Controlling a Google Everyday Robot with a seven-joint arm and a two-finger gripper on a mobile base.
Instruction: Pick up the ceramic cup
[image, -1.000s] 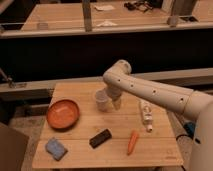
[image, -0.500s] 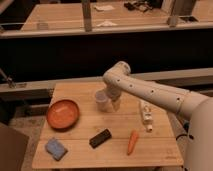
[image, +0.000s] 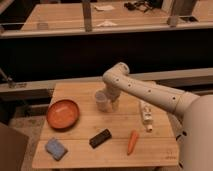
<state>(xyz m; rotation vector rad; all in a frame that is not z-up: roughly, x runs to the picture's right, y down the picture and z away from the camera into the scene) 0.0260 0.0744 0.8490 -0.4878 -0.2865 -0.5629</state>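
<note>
The pick-up is, by my reckoning, somewhere in its middle: the reach looks done and the lift is not. The cup (image: 102, 101) stands upright on the wooden table (image: 75, 93), towards the back and about midway across, with its base on the boards, so nothing has been raised yet. My arm (image: 150, 92) comes in from the right, bends at the elbow above the table and drops down so that my gripper (image: 113, 103) sits low at the cup's right side, touching it or just beside it (I cannot make out which from here). The gripper is open, and has not closed on the cup. So what is left, as I judge it, is to get a hold on the cup's wall and then carry it straight up off the table. The other things are well out of the way of that: the orange bowl (image: 63, 114) lies to the cup's left, the white bottle (image: 145, 113) lies on its side to the right under my forearm, and the black block (image: 100, 138), the carrot (image: 132, 142) and the blue sponge (image: 55, 148) are along the front edge. None of them touches the cup.
</note>
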